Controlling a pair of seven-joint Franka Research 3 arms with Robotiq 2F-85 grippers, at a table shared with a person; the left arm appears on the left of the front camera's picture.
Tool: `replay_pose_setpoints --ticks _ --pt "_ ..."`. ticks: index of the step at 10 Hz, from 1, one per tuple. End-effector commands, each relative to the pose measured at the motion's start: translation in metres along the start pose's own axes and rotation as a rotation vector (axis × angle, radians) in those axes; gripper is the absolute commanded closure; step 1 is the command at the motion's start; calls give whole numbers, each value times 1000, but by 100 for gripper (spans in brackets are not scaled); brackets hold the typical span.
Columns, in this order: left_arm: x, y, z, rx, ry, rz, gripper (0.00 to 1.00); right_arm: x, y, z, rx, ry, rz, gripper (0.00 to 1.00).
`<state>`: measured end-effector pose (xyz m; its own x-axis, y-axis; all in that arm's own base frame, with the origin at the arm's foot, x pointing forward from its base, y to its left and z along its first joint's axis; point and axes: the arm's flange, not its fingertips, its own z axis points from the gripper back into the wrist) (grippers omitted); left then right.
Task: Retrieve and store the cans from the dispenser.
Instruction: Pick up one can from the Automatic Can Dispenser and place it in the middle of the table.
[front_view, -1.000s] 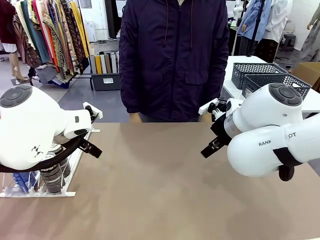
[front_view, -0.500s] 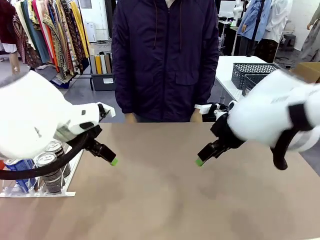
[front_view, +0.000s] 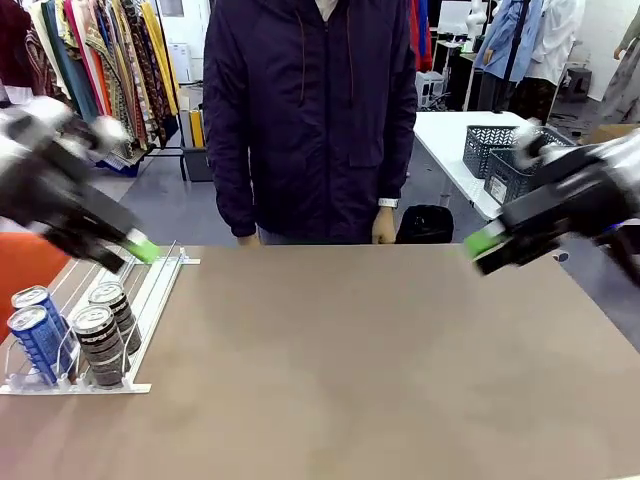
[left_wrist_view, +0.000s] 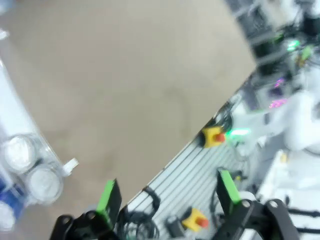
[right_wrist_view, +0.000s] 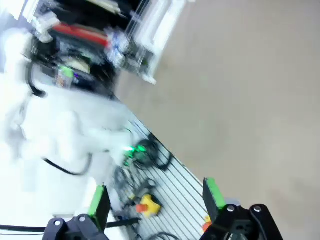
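Four slim drink cans (front_view: 98, 345), two blue and two black with shiny metal tops, standing upright at the near end of the flat white and clear plastic rail dispenser (front_view: 158, 285), against its clear front lip, at the left edge of the tan surface (front_view: 350, 360). Long axis of each can vertical, tops up; rail lanes running away from the robot. Left gripper (front_view: 140, 250) raised over the dispenser's far end, green-padded fingers wide apart, nothing between them; cans below it and toward the robot. Right gripper (front_view: 487, 250) likewise parted and empty, well apart across the surface. Left arm plainly nearer. Judged next: both arms lifting further back, the cans left in the dispenser.
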<state>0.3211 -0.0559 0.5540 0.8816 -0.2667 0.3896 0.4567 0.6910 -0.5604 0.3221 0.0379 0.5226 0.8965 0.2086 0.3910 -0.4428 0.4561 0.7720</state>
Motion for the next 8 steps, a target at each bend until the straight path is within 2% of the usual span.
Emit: replay_pose_setpoints --ticks 1,3,5,6,7,8 --pt "-31 58 85 -58 -236 151 0 -26 -39 68 73 -261 -94 0" --pt "-67 122 134 -115 -355 354 0 -55 -74 116 130 -450 -189 0" --pt "-106 181 158 -196 -471 507 0 -82 -111 145 175 -582 -273 0" --pt "-121 197 162 -213 -511 577 0 -96 -127 155 201 -644 -320 0" --pt "-129 205 160 -203 -513 597 0 -106 -137 158 208 -683 -347 0" --pt "-129 210 155 -167 -524 554 0 -106 -141 153 157 -688 -335 0"
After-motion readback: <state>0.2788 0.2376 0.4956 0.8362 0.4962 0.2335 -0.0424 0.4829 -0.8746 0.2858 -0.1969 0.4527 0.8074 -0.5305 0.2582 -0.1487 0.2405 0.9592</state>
